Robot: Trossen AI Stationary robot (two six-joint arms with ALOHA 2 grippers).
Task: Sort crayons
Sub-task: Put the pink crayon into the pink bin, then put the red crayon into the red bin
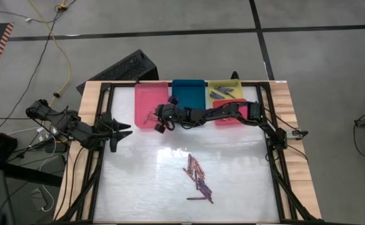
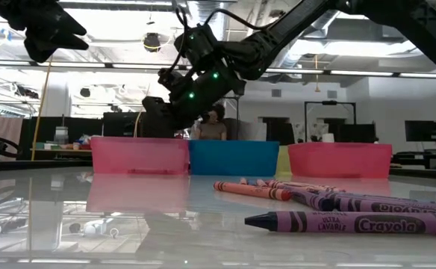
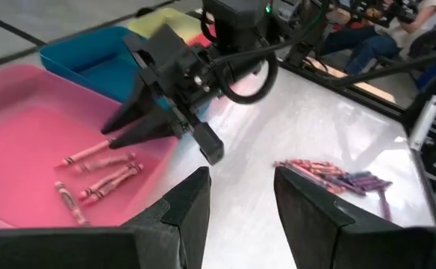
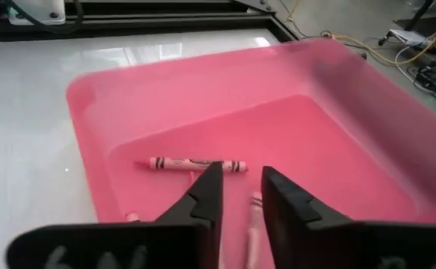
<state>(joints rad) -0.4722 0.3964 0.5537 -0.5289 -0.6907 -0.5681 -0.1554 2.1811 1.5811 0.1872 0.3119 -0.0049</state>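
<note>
A heap of red, pink and purple crayons (image 1: 198,178) lies on the white table top, right of middle toward the near edge; it also shows in the low view (image 2: 330,203). Several pink crayons (image 3: 98,175) lie on the floor of the pink tray (image 1: 146,100). My right gripper (image 4: 240,173) hangs open and empty well above that tray's floor, near one pink crayon (image 4: 197,164); it also shows in the high view (image 1: 158,123). My left gripper (image 3: 240,183) is open and empty at the table's left edge (image 1: 123,129).
To the pink tray's right stand a teal tray (image 1: 189,92), a yellow tray (image 1: 227,89) with grey crayons, and a red tray (image 1: 232,115) under my right arm. A black frame (image 1: 273,150) borders the table. People show in the room beyond.
</note>
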